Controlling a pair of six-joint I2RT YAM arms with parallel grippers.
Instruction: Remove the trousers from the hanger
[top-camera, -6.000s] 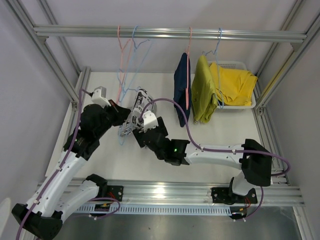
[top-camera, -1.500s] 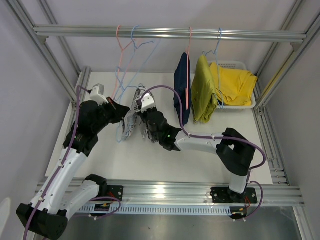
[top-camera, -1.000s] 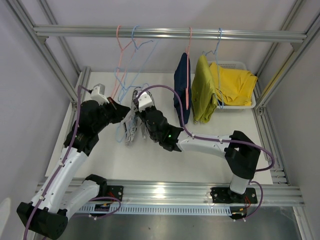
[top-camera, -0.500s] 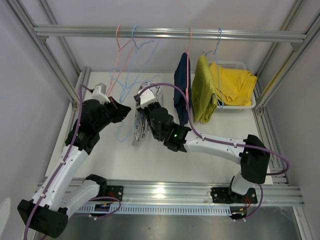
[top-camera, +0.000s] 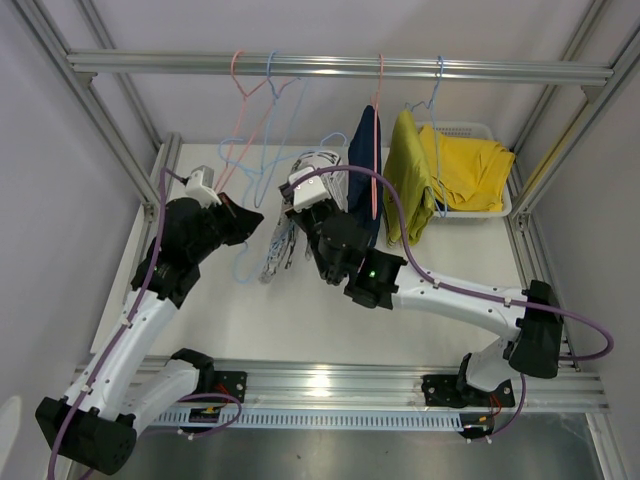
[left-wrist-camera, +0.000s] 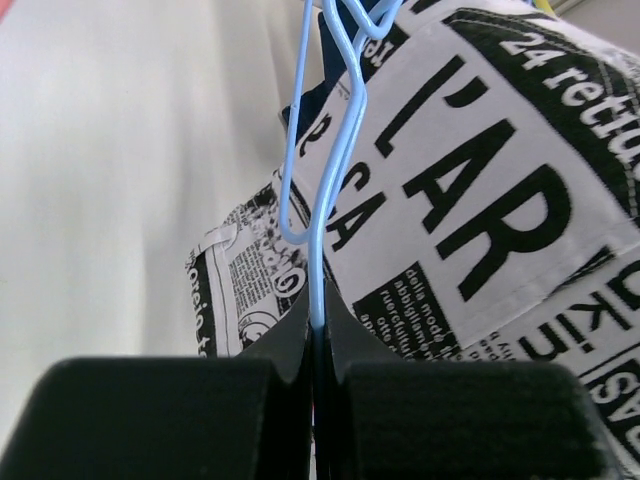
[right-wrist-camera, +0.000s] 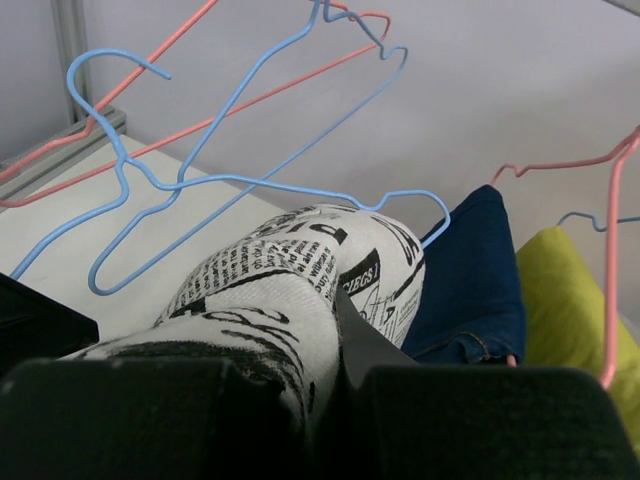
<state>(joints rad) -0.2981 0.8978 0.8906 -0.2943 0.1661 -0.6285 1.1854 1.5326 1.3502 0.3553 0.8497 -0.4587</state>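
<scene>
- Our left claw (left-wrist-camera: 316, 335) is clenched on the thin wire of the blue hanger (left-wrist-camera: 318, 200), pinching it between both pads well above the table (top-camera: 225, 310).
- Our right claw (right-wrist-camera: 325, 320) is grasping a bunched fold of the black-and-white print trousers (right-wrist-camera: 290, 260). The rest of the cloth dangles towards the table between the two arms.
- The hanger wire lies right against the print cloth, and we cannot tell whether any of the garment is draped over its bar.
- We judge these trousers light, soft and floppy. They will sag and stretch rather than follow the claw as one piece, so a leg or seam could snag on the wire.
- A thick fold near the waistband looks to us the better hold, since a single layer might slip out.
- The hanger seems stiff but springy and slick, so a pinch close to a bend, where it cannot twist, suits it best.
- Further right, the navy trousers (top-camera: 365, 165) and the mustard-olive trousers (top-camera: 405, 185) hang from the rail (top-camera: 340, 67). The yellow trousers (top-camera: 470, 160) lie in the white basket (top-camera: 475, 213).
</scene>
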